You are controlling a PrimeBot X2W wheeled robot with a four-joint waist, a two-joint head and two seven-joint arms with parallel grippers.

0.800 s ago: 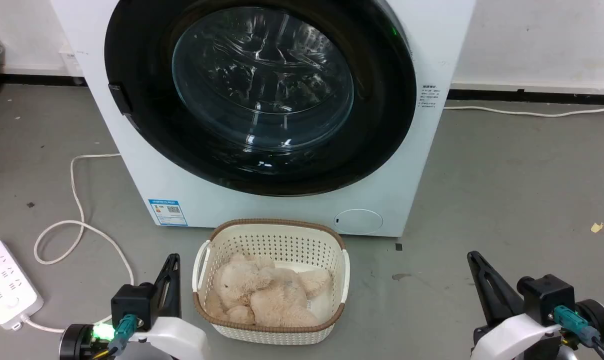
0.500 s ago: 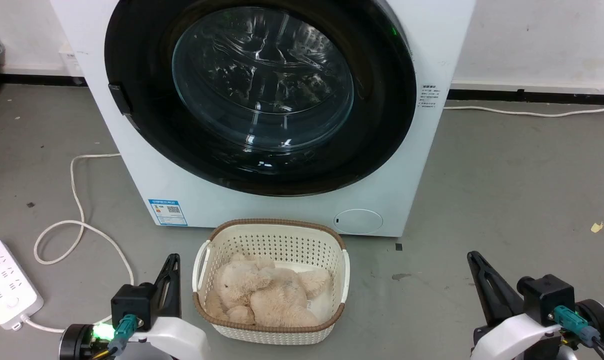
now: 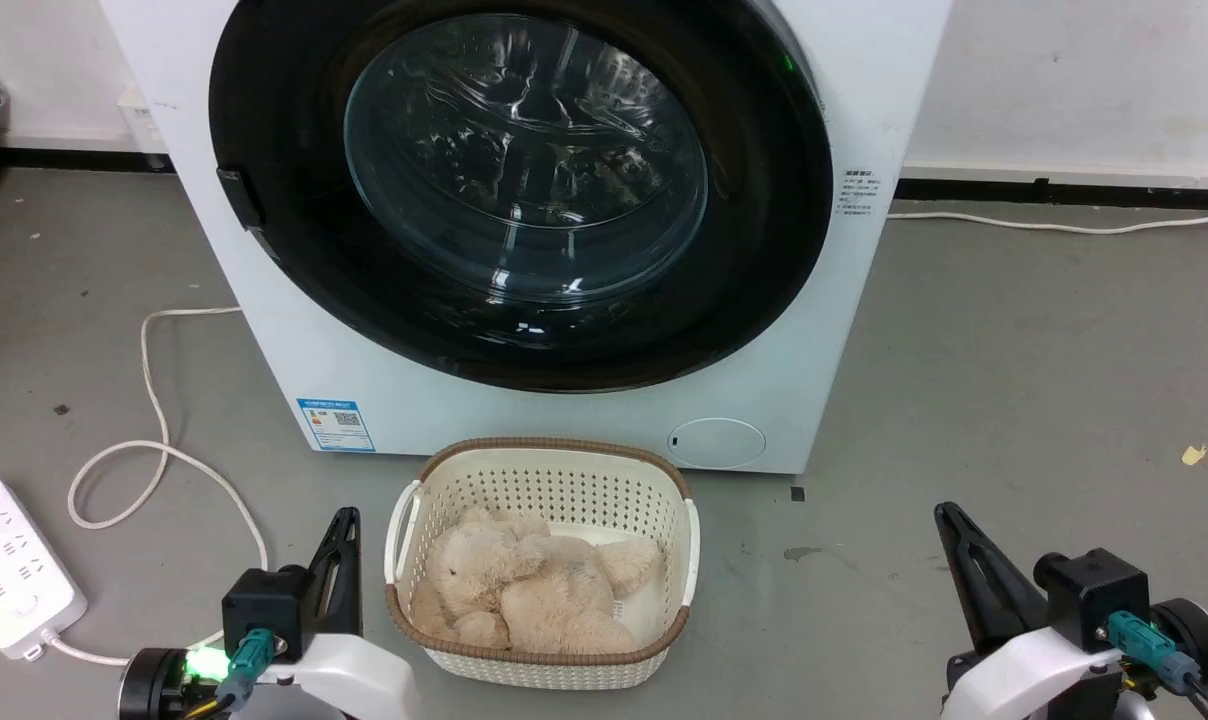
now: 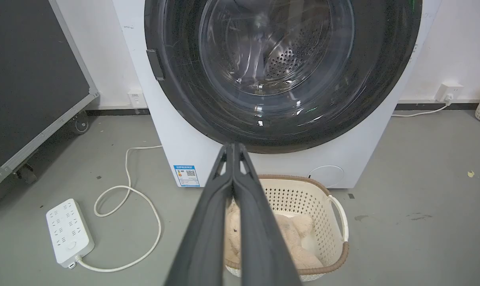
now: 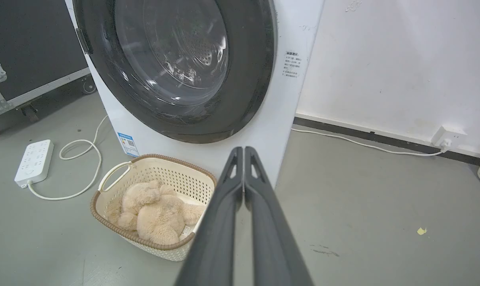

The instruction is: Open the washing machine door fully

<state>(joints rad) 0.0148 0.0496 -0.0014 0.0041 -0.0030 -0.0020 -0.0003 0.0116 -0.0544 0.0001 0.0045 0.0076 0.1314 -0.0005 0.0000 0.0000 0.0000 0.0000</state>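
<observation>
The shut door [image 3: 524, 190] stands ahead and above, its tab [image 3: 241, 198] on the left rim nearer the closed, empty left fingers [image 3: 339, 555] than the closed right fingers [image 3: 979, 575].

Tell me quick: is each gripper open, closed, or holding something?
Left gripper: closed, holding nothing.
Right gripper: closed, holding nothing.

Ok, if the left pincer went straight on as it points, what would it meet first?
Probably the washing machine door, near its lower black rim, where the left pincer aims in its wrist view; depth is unclear.
</observation>
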